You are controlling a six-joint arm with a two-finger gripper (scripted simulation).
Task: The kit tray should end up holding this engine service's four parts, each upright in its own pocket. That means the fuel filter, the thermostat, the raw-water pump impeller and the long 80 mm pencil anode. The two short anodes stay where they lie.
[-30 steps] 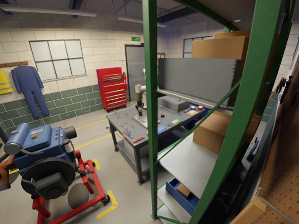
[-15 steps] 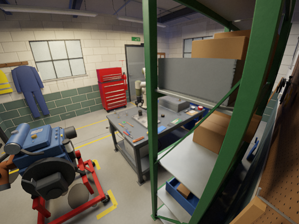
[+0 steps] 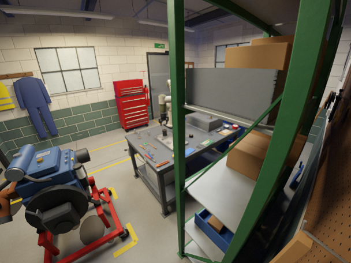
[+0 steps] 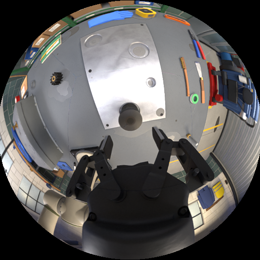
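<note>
The kit tray (image 4: 123, 72) is a flat metal plate on the grey bench (image 3: 173, 138). A dark cylindrical fuel filter (image 4: 130, 114) stands upright in the tray's pocket nearest my gripper. Three other pockets in the tray hold nothing. The black impeller (image 4: 56, 78) lies on the bench to the tray's left in the wrist camera. A brass-ended anode (image 4: 190, 138) lies on the bench by my right finger. My gripper (image 4: 132, 140) is open and holds nothing. It hangs above the bench just short of the filter (image 3: 164, 132). The thermostat is not identifiable.
Behind the bench stand a red tool chest (image 3: 131, 103) and a grey door. A grey box (image 4: 36, 131) sits on the bench's left in the wrist camera. Hand tools (image 4: 194, 72) and a green ring (image 4: 194, 98) lie right of the tray. A green shelving post (image 3: 176, 115) hides part of the bench.
</note>
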